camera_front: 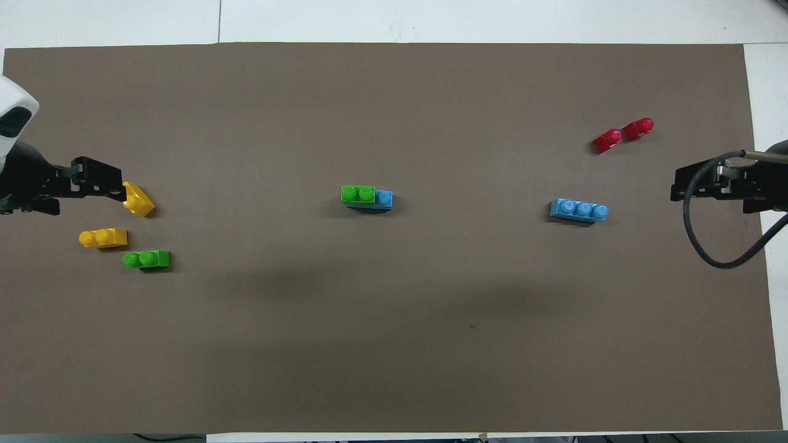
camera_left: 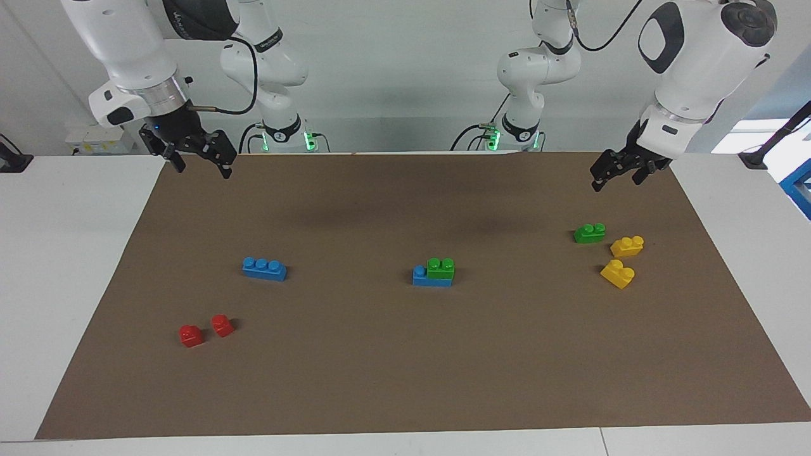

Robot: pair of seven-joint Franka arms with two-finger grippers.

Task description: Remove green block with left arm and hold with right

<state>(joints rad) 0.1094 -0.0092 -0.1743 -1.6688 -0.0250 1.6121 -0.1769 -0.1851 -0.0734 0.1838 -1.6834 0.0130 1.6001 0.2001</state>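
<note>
Lighting: bright, even, diffuse, from overhead. Shadows: two broad, soft dark patches on the brown mat (camera_left: pixel 405 354), toward the robots' end; short, tight shadows under each brick. Glare: bright window patch at the facing view's edge, at the left arm's end. Focus: both views sharp throughout; no visible blur.
</note>
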